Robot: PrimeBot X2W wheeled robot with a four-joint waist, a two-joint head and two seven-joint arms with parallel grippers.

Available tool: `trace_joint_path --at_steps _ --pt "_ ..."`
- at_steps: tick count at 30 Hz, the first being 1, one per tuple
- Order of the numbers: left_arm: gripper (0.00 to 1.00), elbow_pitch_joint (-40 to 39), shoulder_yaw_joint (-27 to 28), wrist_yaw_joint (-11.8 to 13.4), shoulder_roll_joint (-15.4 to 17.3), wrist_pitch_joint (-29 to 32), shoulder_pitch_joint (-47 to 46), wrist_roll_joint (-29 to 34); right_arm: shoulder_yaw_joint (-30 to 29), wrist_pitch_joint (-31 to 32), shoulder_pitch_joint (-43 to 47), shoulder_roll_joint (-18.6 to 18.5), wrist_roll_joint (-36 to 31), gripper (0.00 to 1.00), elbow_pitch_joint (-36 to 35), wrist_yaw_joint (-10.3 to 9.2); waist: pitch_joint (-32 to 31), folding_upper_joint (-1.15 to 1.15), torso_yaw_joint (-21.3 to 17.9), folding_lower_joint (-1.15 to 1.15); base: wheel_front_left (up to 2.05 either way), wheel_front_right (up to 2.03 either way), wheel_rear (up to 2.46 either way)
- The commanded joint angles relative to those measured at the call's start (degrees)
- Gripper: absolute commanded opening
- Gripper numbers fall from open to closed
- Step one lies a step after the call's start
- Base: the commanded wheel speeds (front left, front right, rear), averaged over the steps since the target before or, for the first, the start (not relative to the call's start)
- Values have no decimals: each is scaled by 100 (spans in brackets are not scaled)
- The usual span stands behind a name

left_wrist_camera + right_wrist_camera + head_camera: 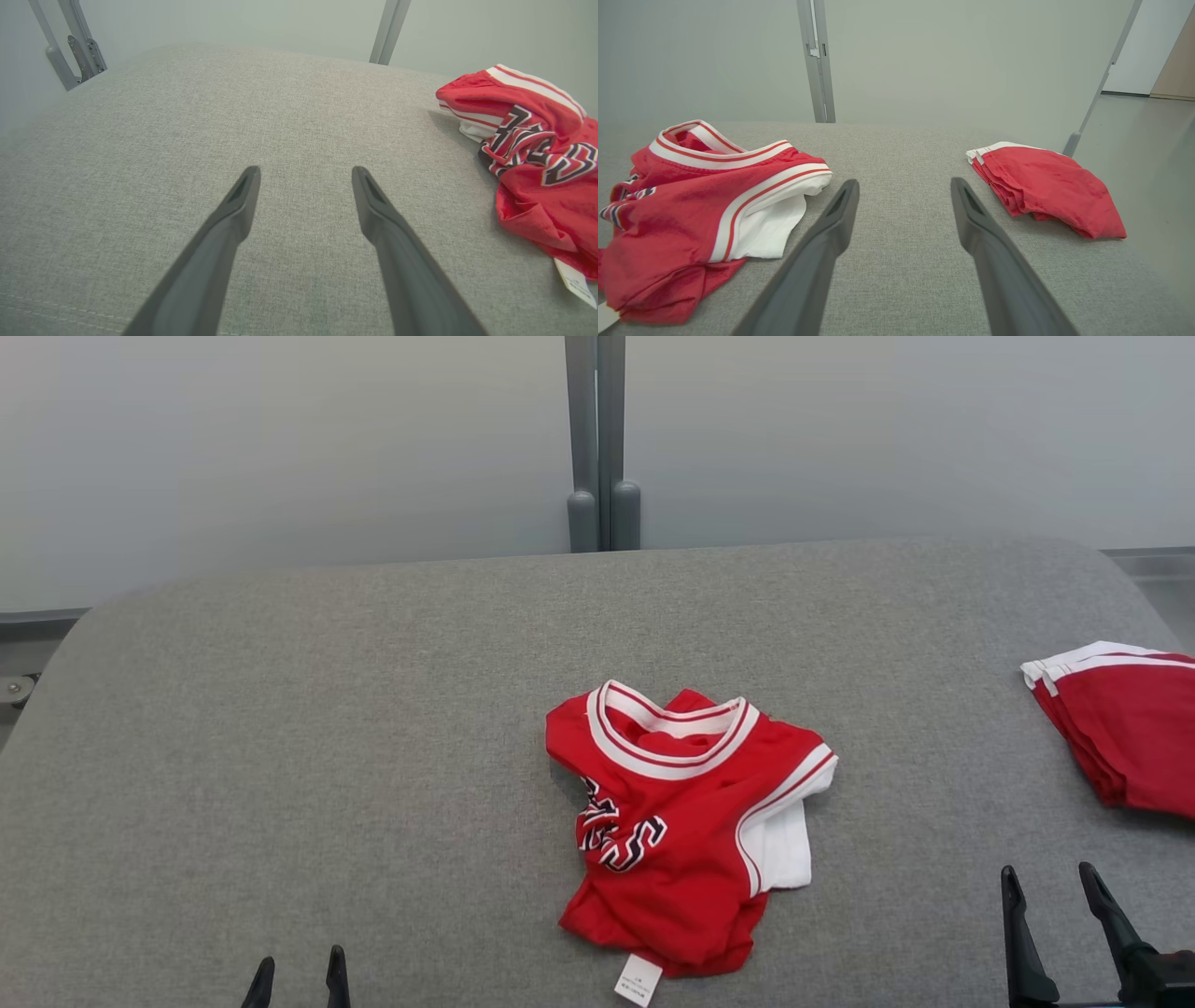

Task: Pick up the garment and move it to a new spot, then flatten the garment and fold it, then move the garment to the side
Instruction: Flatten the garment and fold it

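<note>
- The grey padded table (280, 709) is left mostly bare around both pincers, presumably as room for flattening.
- The crumpled red jersey (681, 831) is lying between the left pincer (299, 959) and the right pincer (1047, 871), ahead of their tips, untouched.
- A folded red garment (1130, 728) is set beyond the right pincer, seemingly put aside.
- Both pincers are held spread and empty.
- The white tag (639, 980) and the chest lettering (621, 835) cannot be read.

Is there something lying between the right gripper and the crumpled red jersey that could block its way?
Nothing visible does. Only the bare grey fabric surface lies between the open right gripper and the jersey. The folded red garment sits on the gripper's other side, away from that path.
</note>
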Motion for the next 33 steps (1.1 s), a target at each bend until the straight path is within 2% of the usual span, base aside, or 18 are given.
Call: trace_joint_path --at_steps 1,5,9,15,18,22,27,33 --pt "100 -14 34 -30 -26 1 -28 40 8 -17 -25 -1 33 100 13 -8 3 0 -19 0 0 0 0" --pt "100 -96 -26 -135 -83 1 -195 174 57 -17 -81 -1 16 100 19 -8 28 0 -101 0 0 0 0" --pt "100 74 -505 -216 -106 1 -645 363 155 -17 -197 -1 1 100 17 -8 115 0 -248 0 0 0 0" --pt "100 739 -1851 -280 -117 227 -1879 359 277 -17 -323 -3 93 100 69 -8 228 0 -647 0 0 0 0" --pt "100 1020 -2601 -282 -115 566 -2554 125 355 -17 -381 -2 145 100 133 -8 299 0 -894 0 0 0 0" --pt "100 1307 -3273 -284 -115 976 -3342 -322 421 -16 -415 -2 236 100 232 -8 368 0 -1202 0 0 0 0" --pt "100 1781 -3676 -260 -112 1419 -3934 -751 512 -17 -495 0 297 100 318 -8 436 0 -1519 0 0 0 0" --pt "100 2909 -3943 9 -112 1873 -4462 -980 627 -17 -574 -2 339 100 446 -8 496 0 -1955 0 0 0 0"
